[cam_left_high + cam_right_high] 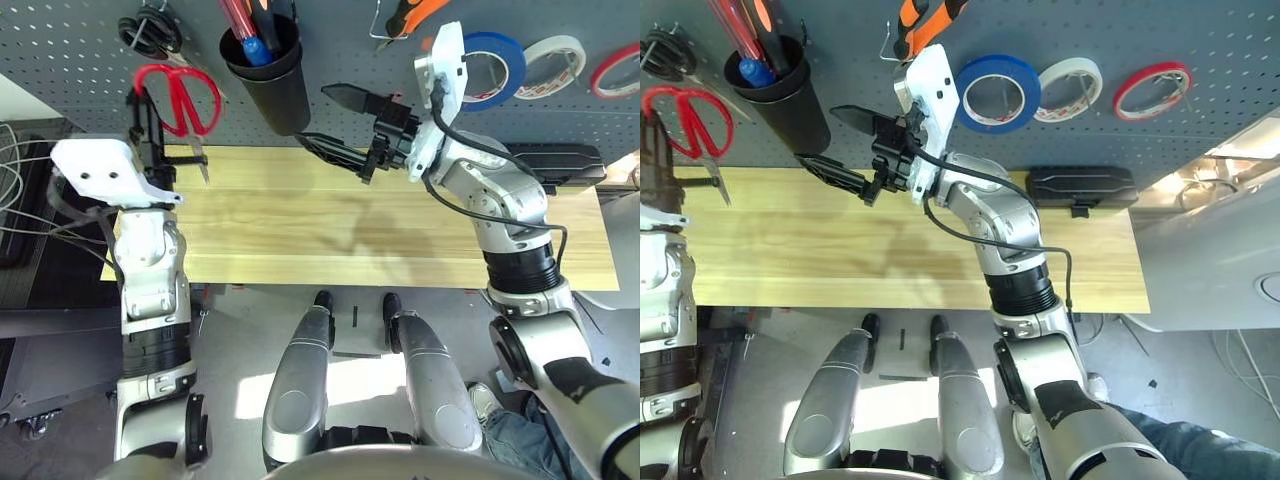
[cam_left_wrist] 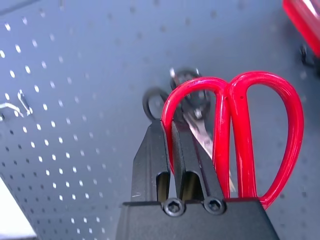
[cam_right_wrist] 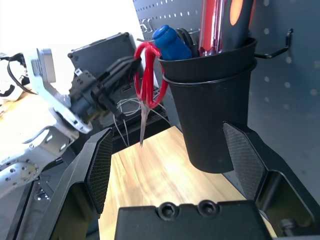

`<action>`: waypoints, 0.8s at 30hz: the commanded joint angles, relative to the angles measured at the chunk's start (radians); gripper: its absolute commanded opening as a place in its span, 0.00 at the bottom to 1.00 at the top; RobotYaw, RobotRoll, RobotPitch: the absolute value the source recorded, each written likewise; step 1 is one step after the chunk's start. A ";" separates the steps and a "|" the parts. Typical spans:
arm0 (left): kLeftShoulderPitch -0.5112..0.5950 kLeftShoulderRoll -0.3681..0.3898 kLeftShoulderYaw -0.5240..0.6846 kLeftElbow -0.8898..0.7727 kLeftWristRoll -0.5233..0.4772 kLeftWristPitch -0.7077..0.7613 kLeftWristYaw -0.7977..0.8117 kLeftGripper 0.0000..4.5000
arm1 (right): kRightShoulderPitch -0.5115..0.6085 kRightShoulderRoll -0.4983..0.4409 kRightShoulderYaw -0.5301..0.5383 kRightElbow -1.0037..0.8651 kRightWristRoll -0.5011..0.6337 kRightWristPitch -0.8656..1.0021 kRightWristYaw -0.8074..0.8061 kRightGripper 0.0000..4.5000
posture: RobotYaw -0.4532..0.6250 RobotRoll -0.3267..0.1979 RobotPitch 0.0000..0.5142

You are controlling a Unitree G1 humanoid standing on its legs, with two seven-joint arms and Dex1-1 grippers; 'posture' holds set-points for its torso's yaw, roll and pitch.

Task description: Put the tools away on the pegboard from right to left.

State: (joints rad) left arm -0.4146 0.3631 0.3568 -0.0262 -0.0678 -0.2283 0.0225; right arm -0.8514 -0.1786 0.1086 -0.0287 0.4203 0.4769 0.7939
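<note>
- Left gripper (image 2: 172,127): fingers closed on one handle loop of the red-handled scissors (image 2: 232,115), left of the black cup (image 1: 790,110).
- Right gripper (image 3: 170,150): fingers spread wide, right of the cup, gripping nothing.
- Small blue-handled screwdriver (image 3: 171,43): in the cup.
- Blue tape roll (image 1: 1028,92), orange-and-black-handled pliers (image 1: 930,28): right of the cup, on the pegboard (image 1: 1200,45).

Right gripper (image 3: 172,175), beyond its parted fingertips: black cup (image 3: 207,110), upright, tool handles above the rim.
Right gripper, outboard side: blue tape roll (image 1: 998,94), white tape roll (image 1: 1070,90), red tape roll (image 1: 1152,91), in a row.
Between the two grippers, below the cup: open air over bare wooden tabletop (image 1: 330,225).
Just beyond left gripper's (image 2: 172,145) fingertips: black-handled scissors (image 2: 185,100).
</note>
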 commanded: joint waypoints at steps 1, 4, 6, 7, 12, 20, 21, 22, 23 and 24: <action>0.007 0.018 0.019 -0.016 -0.008 0.005 -0.001 0.01 | -0.001 0.004 0.008 -0.016 0.012 0.002 0.003 1.00 | 0.54 0.62 0.80; 0.004 0.026 0.013 -0.013 -0.009 0.003 -0.006 0.01 | -0.002 0.005 0.009 -0.011 0.010 -0.002 0.002 1.00 | 0.54 0.62 0.79; 0.003 0.027 0.015 -0.009 -0.010 0.002 -0.005 0.01 | -0.002 0.005 0.009 -0.007 0.008 -0.004 0.003 1.00 | 0.54 0.62 0.79; 0.003 0.028 0.014 -0.009 -0.009 0.002 -0.006 0.01 | -0.002 0.005 0.010 -0.006 0.007 -0.006 0.003 1.00 | 0.54 0.62 0.79; 0.010 0.028 0.005 -0.016 -0.005 -0.003 -0.014 0.01 | -0.002 0.002 0.009 0.000 0.003 -0.010 0.004 1.00 | 0.54 0.62 0.79; -0.015 0.030 0.011 -0.025 -0.007 -0.005 -0.008 0.01 | -0.006 0.001 0.009 0.011 -0.001 -0.020 0.005 1.00 | 0.54 0.62 0.79; -0.018 0.032 0.011 -0.023 -0.006 -0.004 -0.008 0.01 | -0.006 0.001 0.009 0.012 -0.001 -0.021 0.004 1.00 | 0.54 0.62 0.79; -0.022 0.033 0.014 -0.018 -0.007 -0.004 -0.005 0.01 | -0.006 0.000 0.010 0.012 -0.001 -0.022 0.004 1.00 | 0.54 0.62 0.79; -0.025 0.033 0.017 -0.015 -0.008 -0.004 -0.003 0.01 | -0.005 0.000 0.010 0.012 -0.002 -0.023 0.004 1.00 | 0.54 0.62 0.79; -0.028 0.032 0.020 -0.010 -0.009 -0.003 0.001 0.01 | -0.006 -0.001 0.010 0.014 -0.002 -0.024 0.004 1.00 | 0.54 0.62 0.79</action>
State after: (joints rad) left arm -0.4552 0.3870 0.3542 -0.0266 -0.0734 -0.2258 0.0140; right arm -0.8569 -0.1797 0.1086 -0.0157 0.4198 0.4597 0.7924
